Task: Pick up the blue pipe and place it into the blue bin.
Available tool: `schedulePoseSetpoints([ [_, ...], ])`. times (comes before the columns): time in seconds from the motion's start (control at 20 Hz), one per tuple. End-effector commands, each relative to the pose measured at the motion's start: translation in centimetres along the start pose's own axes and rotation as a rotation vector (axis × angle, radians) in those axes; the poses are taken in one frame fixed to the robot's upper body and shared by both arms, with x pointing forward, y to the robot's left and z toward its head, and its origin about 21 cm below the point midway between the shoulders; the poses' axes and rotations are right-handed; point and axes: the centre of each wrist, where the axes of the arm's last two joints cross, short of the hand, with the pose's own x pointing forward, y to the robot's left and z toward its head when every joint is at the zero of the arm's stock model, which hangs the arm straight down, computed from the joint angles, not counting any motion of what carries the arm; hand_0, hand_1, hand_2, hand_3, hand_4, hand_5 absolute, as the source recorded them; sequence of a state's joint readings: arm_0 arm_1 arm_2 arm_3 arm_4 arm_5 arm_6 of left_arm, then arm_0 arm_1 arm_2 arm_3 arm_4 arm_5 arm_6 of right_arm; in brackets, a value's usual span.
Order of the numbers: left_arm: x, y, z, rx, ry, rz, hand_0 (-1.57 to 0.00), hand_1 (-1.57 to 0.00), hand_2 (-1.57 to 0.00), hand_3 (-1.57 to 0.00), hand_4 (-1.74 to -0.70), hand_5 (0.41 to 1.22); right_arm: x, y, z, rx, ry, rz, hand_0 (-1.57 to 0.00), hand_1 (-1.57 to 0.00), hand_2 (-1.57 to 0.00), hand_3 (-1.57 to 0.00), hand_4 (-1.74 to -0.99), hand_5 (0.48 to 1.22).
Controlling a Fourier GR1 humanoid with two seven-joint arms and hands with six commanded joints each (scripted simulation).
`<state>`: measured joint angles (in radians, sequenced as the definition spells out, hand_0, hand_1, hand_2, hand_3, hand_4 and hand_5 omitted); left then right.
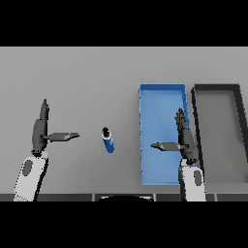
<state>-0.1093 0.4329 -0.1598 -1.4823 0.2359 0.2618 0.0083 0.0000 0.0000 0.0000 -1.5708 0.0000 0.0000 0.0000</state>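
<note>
A: Start nearest the lower edge. What do the arms show?

B: The left hand (39,131) is up on the left side of the grey table (82,72), fingers (43,112) straight and held together, pointing away, with the thumb stuck out sideways toward the middle. It holds nothing.

A: And the other one?

B: The right hand (185,140) is in the same pose, mirrored: fingers (181,121) straight and pointing away, thumb out toward the middle. It holds nothing either. It shows over the right part of the blue bin (145,135), the thumb lying across the bin's blue floor. Whether it touches the bin I cannot tell.

A: Where is the blue pipe?

B: The blue pipe (108,140) lies on the table between the two hands, somewhat nearer the left thumb tip than the right one, and clear of both. It is a short blue piece with a dark end that points away and a little left. It sits just left of the bin, apart from its wall, not inside it.

A: And further out?

B: The bin is a long rectangle running from the near edge away. Just beside it on the right is a dark bin (194,111) with a grey floor, of similar shape. Beyond both, bare table.
</note>
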Motion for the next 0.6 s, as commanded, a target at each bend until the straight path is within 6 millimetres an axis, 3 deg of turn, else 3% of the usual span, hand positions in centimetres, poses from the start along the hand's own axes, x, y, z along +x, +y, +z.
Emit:
schedulePoseSetpoints([
  [0.0, 0.0, 0.1, 0.0, 0.002, -0.004, 0.000, 0.00, 0.00, 0.00, 0.00, -1.07, 0.591, 0.0, 0.1, 0.0, 0.000, 0.000, -0.001, 0.00, 0.00, 0.00, 0.00, -1.225, 0.617],
  [0.25, -0.1, 1.0, -0.3, 0.005, 0.000, -0.002, 0.00, 0.00, 0.00, 0.00, -1.07, 0.591, -0.2, 0.8, -0.1, 0.004, 0.001, -0.003, 0.00, 0.00, 0.00, 0.00, -1.225, 0.617],
  [0.35, 0.9, 3.2, -0.1, -0.264, -0.067, -0.115, 0.00, 0.00, 0.00, 0.00, -1.07, 0.590, 0.6, 0.3, 0.7, 0.099, -0.083, 0.153, 0.00, 0.00, 0.00, 0.00, -1.224, 0.618],
  [0.55, 0.9, 4.7, -0.4, -0.400, -0.055, -0.154, 0.00, 0.00, 0.00, 0.00, -1.08, 0.591, 1.2, 0.4, 2.1, 0.139, -0.090, 0.250, 0.00, 0.00, 0.00, 0.00, -1.215, 0.618],
])
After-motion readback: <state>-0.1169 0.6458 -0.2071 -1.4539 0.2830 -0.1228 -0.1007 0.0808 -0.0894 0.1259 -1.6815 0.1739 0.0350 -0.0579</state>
